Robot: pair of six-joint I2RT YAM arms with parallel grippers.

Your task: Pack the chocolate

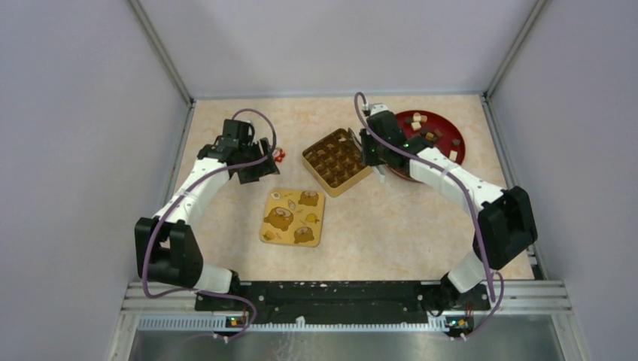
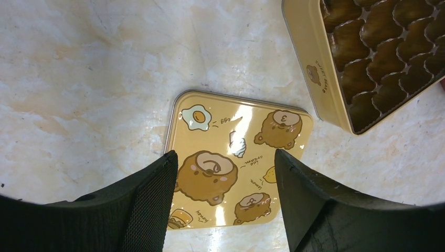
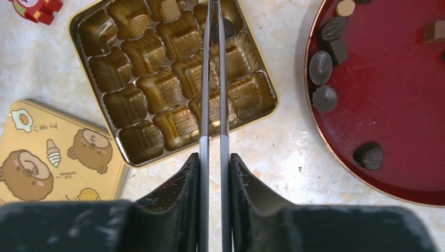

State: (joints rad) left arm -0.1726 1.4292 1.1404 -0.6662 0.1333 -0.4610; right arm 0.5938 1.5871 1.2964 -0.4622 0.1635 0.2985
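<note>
Several dark and tan chocolate pieces (image 3: 320, 67) lie on the red plate (image 3: 399, 94) at the back right (image 1: 451, 139). The gold box (image 2: 315, 68) of square cups holds a tan piece (image 3: 169, 8) and a dark piece (image 3: 226, 27). My right gripper (image 3: 215, 156) is shut on metal tweezers (image 3: 203, 94), which reach over the box. Their tips run to the frame's top edge, next to the dark piece. My left gripper (image 2: 225, 163) hangs open above the yellow lid (image 2: 236, 142) with nothing between its fingers.
The yellow lid (image 1: 293, 216) with bear pictures lies flat in front of the box (image 1: 336, 161). A small red-and-white toy figure (image 1: 280, 156) sits left of the box, close to my left gripper (image 1: 259, 169). Grey walls enclose the table.
</note>
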